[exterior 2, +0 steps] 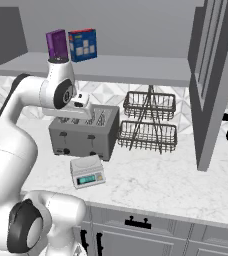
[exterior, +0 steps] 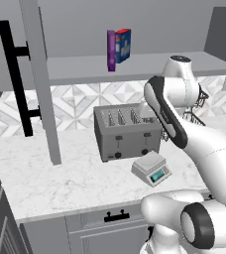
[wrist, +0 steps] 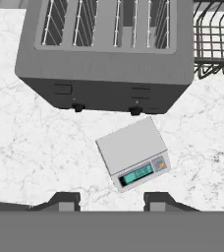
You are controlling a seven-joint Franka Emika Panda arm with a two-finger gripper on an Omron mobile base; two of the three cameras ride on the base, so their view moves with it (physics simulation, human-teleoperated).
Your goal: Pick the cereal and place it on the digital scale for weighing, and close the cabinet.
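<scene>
A purple cereal (exterior: 111,50) box beside a blue box with a red top (exterior: 123,45). Grey toaster (wrist: 104,54). White-grey digital scale (wrist: 132,152) with teal display. White marble-veined bench (exterior: 60,178). Grey cabinet (exterior: 40,79) with black handles.

Both base views sit behind the arm, left and right, angled forward and down at mid range; they share the toaster (exterior: 127,131), digital scale (exterior: 152,168) and marble counter (exterior: 45,173). Hand view looks straight down, close: toaster at 12 o'clock, scale centre, wire rack (wrist: 216,39) at 2 o'clock.
</scene>
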